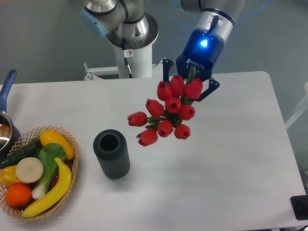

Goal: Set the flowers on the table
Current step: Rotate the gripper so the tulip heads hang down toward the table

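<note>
Fixed camera, overhead-oblique view. Bunch of red tulips [168,113] carried in mid-air above the white table [231,159], near the table's centre and toward 12 o'clock; grasped at the leaf end by the two-finger gripper [192,82], fingers closed around the bunch, buds fanned out toward 8 o'clock of the wrist. Held tilted rather than upright, judged a carrying posture on the way down to open tabletop. No contact with the table visible; placement judged not yet done.

Dark grey ribbed vase [111,153] upright and empty at 7 o'clock of the bunch, well apart from it. Wicker basket of toy fruit and vegetables [41,171] at the 8 o'clock edge of the table, with banana, orange and greens inside. Pan with blue handle [6,103] partly cut off at the 9 o'clock border. Bare tabletop at 4 to 5 o'clock of the bunch judged a likely setting-down area.

Writing: white lettering on the gripper body, apparently "ROBOTIQ", small and only partly legible; blue status light lit on the wrist above it. Small label on the white arm base [127,53], too small to read.
</note>
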Controlling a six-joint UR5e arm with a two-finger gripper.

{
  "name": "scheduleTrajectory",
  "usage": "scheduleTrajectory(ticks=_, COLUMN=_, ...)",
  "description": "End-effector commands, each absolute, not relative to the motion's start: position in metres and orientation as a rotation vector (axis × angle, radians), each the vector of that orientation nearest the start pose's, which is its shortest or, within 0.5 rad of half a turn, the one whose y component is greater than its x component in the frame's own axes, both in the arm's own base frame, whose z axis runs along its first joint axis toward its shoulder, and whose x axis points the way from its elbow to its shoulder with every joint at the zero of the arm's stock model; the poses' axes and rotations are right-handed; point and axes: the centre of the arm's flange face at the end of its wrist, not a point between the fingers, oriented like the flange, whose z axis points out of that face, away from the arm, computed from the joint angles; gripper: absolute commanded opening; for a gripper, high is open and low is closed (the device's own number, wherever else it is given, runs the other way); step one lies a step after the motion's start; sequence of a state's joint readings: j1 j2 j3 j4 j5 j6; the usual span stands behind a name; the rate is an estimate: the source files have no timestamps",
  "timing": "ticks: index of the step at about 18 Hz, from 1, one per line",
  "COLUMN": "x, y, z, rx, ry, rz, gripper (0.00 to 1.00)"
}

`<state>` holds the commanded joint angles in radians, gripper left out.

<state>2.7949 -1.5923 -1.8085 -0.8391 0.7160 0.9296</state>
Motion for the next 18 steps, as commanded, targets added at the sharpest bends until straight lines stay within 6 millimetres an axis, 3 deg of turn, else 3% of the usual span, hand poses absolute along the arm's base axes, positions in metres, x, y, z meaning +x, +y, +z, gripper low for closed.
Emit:
scheduleTrajectory(ticks=6, x=-0.404, y=0.363, z=0.45, rx=-2.317, ry=-0.114, rz=0.045, gripper=0.37)
scheduleTrajectory(ticks=13, x=-0.397, y=0.351, z=0.398, rx=-2.499, ry=-0.068, rz=0.089, gripper=0.37)
scheduleTrajectory(ticks=18, x=-0.399, y=0.342, z=0.374, rx=-2.609, ry=-0.106, rz=0.101, gripper=0.37)
